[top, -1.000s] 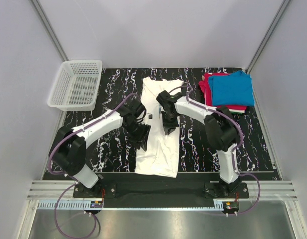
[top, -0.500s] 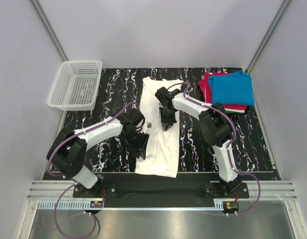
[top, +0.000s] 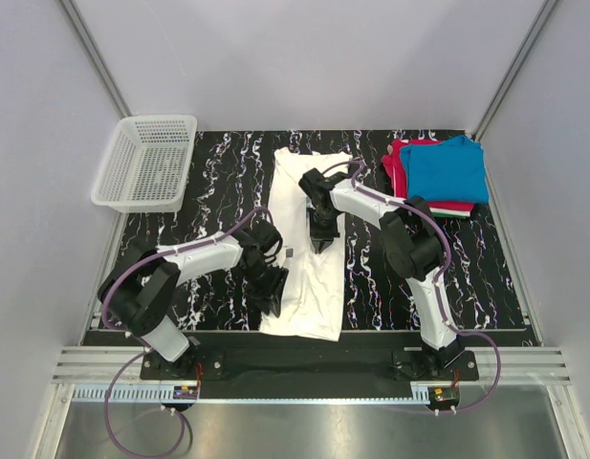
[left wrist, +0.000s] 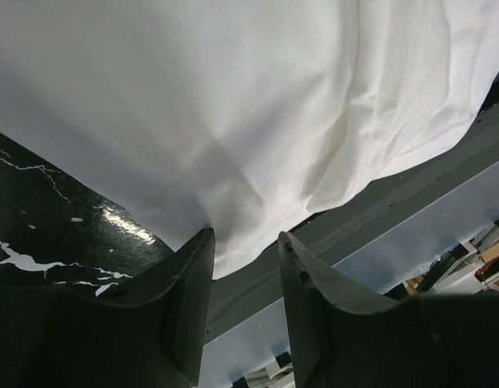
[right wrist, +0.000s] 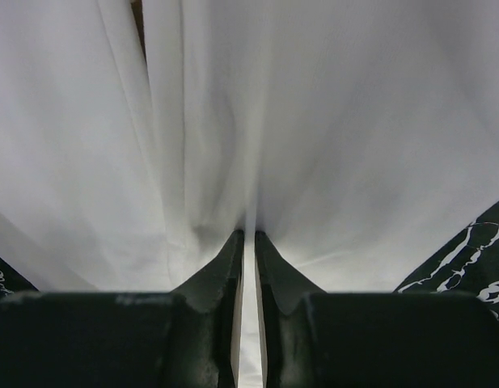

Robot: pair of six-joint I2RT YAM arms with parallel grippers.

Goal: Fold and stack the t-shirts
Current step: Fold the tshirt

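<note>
A long white t-shirt (top: 311,263), folded lengthwise, lies down the middle of the dark marbled table. My right gripper (top: 318,246) presses on its middle, and in the right wrist view its jaws (right wrist: 250,233) are shut on a thin raised ridge of the white t-shirt (right wrist: 330,121). My left gripper (top: 273,302) is low at the shirt's left edge near the front. In the left wrist view it (left wrist: 245,236) stands open, its tips at the hem of the white t-shirt (left wrist: 257,105). A folded blue t-shirt (top: 447,167) lies on a red one (top: 398,164) at the back right.
A white mesh basket (top: 146,163) stands at the back left corner. The table's front edge and metal rail (top: 304,368) run just below the shirt's hem. Grey walls close in both sides and the back.
My left gripper has slid along the shirt's left edge toward the front of the table, its jaws narrowing slightly. The right gripper has shifted slightly toward the back and stays pinched on the cloth.
</note>
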